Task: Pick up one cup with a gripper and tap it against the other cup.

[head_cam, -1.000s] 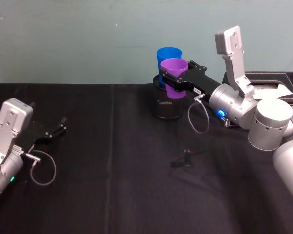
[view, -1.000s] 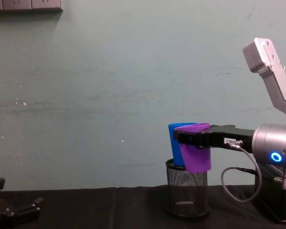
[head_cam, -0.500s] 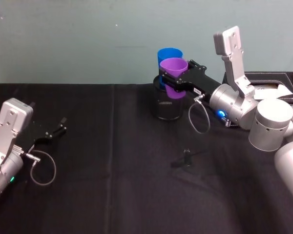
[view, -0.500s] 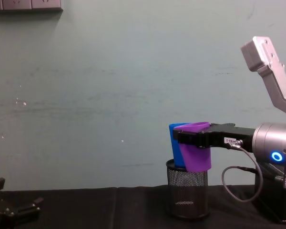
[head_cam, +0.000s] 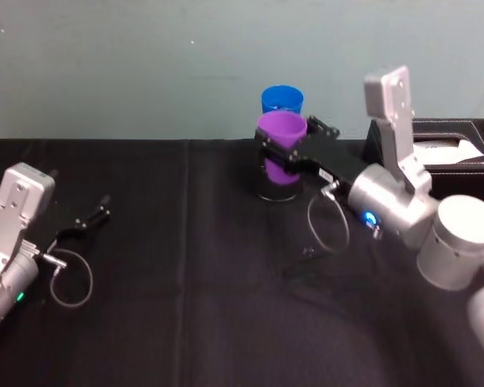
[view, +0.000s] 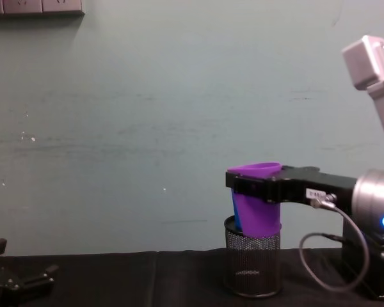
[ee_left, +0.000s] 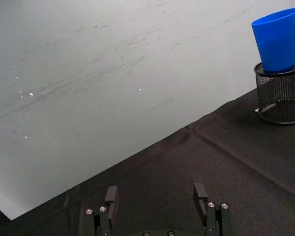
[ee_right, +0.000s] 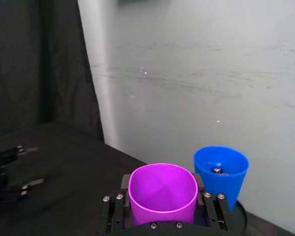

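Observation:
My right gripper (head_cam: 289, 145) is shut on the purple cup (head_cam: 281, 147) and holds it upright in the air, in front of the blue cup (head_cam: 282, 99). The blue cup stands on a black mesh holder (view: 251, 265) at the back of the table. From the chest the purple cup (view: 256, 206) hides nearly all of the blue cup (view: 234, 216). At the right wrist the purple cup (ee_right: 162, 189) sits between the fingers (ee_right: 124, 183), right beside the blue cup (ee_right: 220, 172); I cannot tell whether they touch. My left gripper (head_cam: 85, 218) rests open at the table's left.
A black box (head_cam: 448, 137) with white paper stands at the back right, behind my right arm. A small dark object (head_cam: 306, 254) lies on the black cloth mid-table. The pale wall rises just behind the mesh holder (ee_left: 281, 96).
My right gripper has drawn the purple cup back toward me and slightly lower, away from the blue cup's side. It now stands in front of the blue cup. The left arm has not moved.

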